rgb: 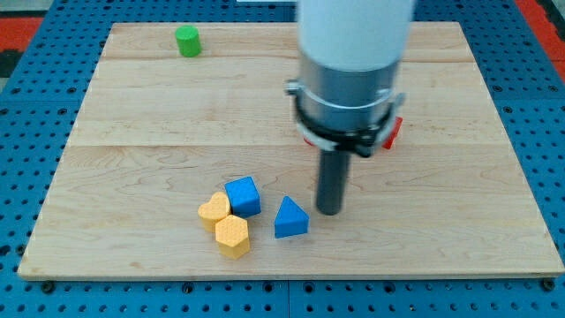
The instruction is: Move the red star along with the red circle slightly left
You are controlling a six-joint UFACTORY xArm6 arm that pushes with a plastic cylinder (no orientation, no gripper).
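Note:
A red block point(393, 131) shows only as a sliver at the right of the arm's grey body, and another red edge point(308, 140) peeks out at its left. Their shapes are hidden by the arm, so I cannot tell which is the star and which the circle. My tip point(329, 210) rests on the board below them, toward the view's bottom, apart from both. It stands just right of the blue triangle point(290, 218).
A blue cube point(243, 195) sits left of the blue triangle. A yellow heart-like block point(214, 209) and a yellow hexagon point(233, 235) touch it at the lower left. A green cylinder point(187, 41) stands at the view's top left on the wooden board point(132, 132).

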